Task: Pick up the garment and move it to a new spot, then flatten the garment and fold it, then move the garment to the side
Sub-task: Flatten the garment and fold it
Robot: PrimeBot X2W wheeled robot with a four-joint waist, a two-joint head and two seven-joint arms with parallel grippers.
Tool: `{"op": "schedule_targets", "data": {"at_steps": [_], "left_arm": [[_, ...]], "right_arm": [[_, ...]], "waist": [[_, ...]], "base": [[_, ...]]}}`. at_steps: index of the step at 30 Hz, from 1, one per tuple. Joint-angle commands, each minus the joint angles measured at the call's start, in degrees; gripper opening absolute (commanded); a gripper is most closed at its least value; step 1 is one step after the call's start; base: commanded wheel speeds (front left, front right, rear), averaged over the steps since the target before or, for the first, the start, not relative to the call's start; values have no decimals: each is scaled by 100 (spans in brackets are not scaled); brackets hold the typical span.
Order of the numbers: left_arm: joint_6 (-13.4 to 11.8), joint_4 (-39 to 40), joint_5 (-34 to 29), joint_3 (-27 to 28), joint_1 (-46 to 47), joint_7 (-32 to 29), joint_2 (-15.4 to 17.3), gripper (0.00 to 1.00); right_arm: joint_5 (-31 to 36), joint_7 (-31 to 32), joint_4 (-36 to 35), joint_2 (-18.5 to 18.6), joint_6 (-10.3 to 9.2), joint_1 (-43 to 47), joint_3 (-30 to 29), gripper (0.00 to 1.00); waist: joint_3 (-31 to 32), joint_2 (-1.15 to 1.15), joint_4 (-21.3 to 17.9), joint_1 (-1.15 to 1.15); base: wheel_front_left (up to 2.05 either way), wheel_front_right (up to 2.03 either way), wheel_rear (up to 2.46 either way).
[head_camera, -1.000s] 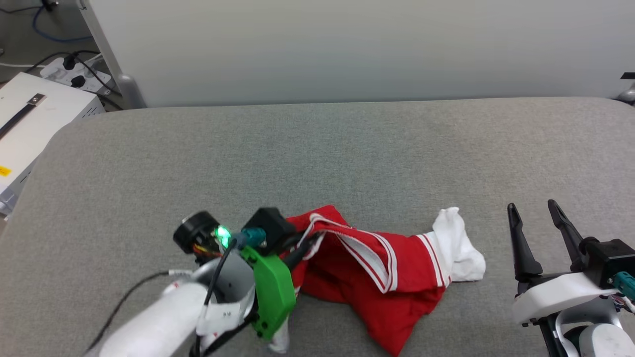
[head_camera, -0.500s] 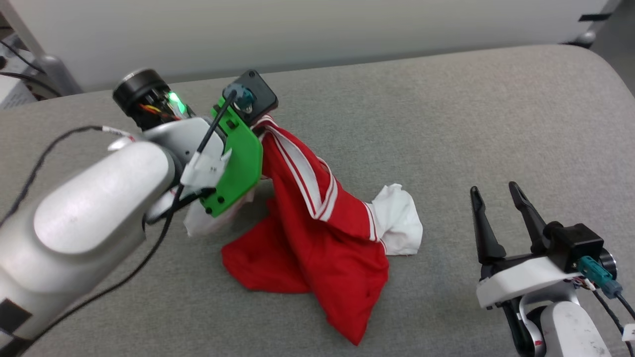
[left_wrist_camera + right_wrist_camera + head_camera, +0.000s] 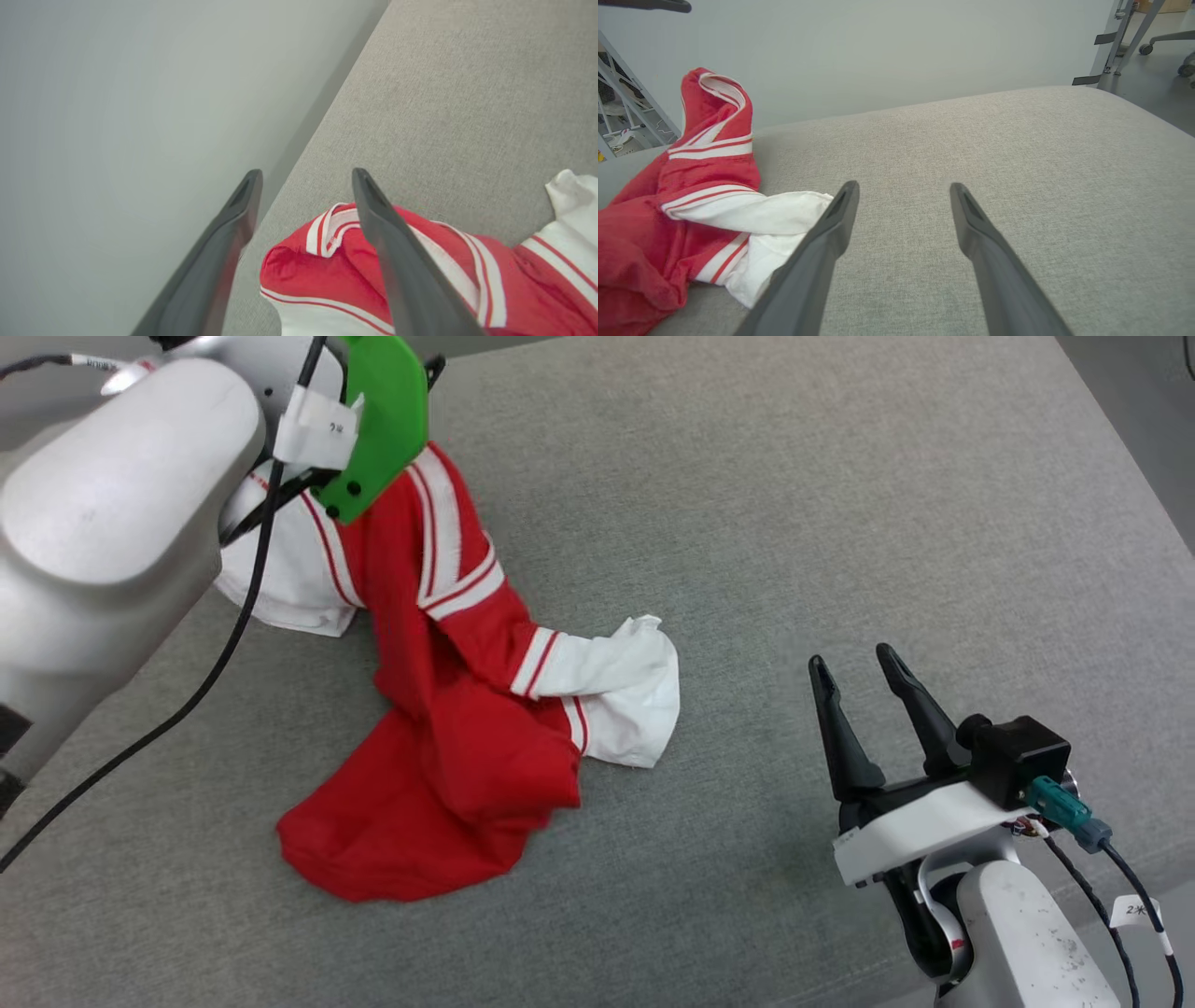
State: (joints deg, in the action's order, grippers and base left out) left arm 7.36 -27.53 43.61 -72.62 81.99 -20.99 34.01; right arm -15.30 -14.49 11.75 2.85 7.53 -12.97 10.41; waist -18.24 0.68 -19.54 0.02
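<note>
The garment (image 3: 448,737) is a red jersey with white sleeves and striped trim. It is crumpled on the grey padded surface (image 3: 794,504), and its collar end rises to the green mount (image 3: 378,420) of my left wrist. In the left wrist view my left gripper (image 3: 303,175) stands open. The garment's (image 3: 308,275) collar bunches against the right-hand finger (image 3: 397,261), and I cannot tell whether it hangs on it. My right gripper (image 3: 852,658) is open and holds nothing, low over the surface to the right of a white sleeve (image 3: 625,681). That gripper (image 3: 903,185) has the garment (image 3: 710,172) to its left.
A pale wall (image 3: 901,46) runs along the surface's far edge. The surface's rounded right edge (image 3: 1153,532) drops to the floor. Beyond it stand a metal post (image 3: 1111,42) and chair wheels (image 3: 1183,67). Bare padding stretches between the garment and my right gripper.
My left arm has lifted the garment's collar end off the surface and carried it up and toward the far side. The head camera has turned and tilted down. The right gripper stays open.
</note>
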Motion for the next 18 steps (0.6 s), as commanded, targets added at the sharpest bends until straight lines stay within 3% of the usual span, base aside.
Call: {"op": "schedule_targets", "data": {"at_steps": [1, 9, 18], "left_arm": [[13, -212, -134, -25, 117, 197, -98, 100], [13, -1383, -214, -57, 111, 1125, -440, 100], [-10, -2010, 272, 228, -325, 2426, -709, 100]], "right_arm": [[-45, -49, -15, 4, -4, -95, 7, 100], [54, -50, 17, 3, -4, -71, -88, 100], [547, -51, -6, 3, -4, 76, -545, 100]], "waist": [[-314, -68, -307, -2], [-108, -68, -66, -2], [524, -68, 659, -2]], "base": [[0, 0, 0], [0, 0, 0], [0, 0, 0]]}}
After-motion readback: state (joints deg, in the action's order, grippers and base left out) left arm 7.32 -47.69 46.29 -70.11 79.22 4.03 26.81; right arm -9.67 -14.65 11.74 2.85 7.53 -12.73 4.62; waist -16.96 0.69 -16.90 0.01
